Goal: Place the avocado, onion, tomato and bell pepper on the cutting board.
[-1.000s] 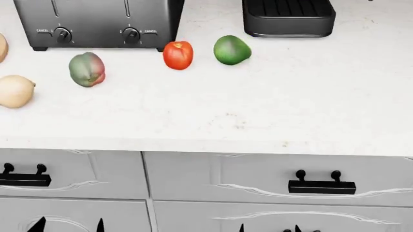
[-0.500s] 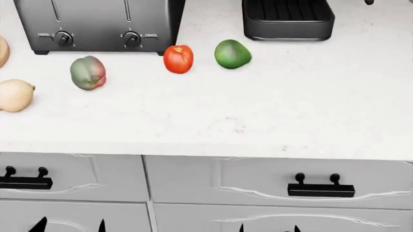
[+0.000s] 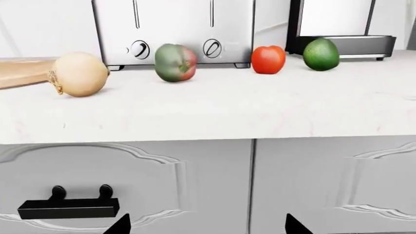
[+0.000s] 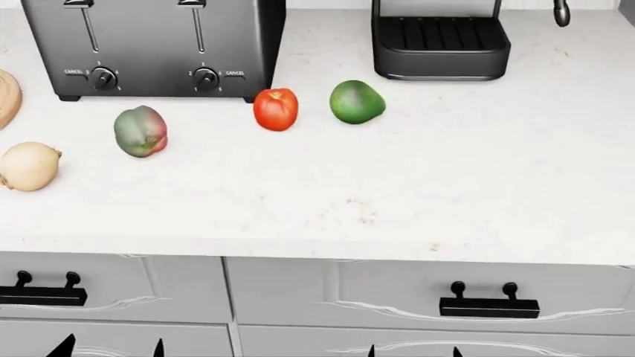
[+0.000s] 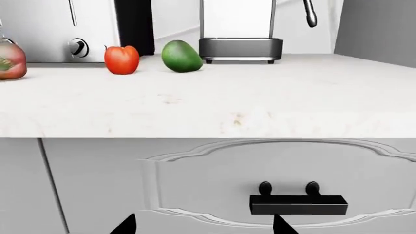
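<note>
- Onion (image 4: 28, 166) sits nearest the cutting board (image 3: 23, 72), with bell pepper (image 4: 140, 132), tomato (image 4: 276, 109) and avocado (image 4: 356, 102) strung along the counter (image 4: 397, 193) before the toaster (image 4: 154, 44).
- Left gripper (image 3: 204, 228) and right gripper (image 5: 202, 225): spread wide, empty, low by the drawers.
- Best approach: lift clear of the counter edge first.
- Left wrist shows the board's edge side-on; the head view barely catches it.

Glossy tomato (image 4: 276, 109), brushed-metal toaster (image 4: 154, 44), speckled stone counter (image 4: 447, 186)

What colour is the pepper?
Dull grey-green with a red blush, the pepper shows best in the left wrist view.
</note>
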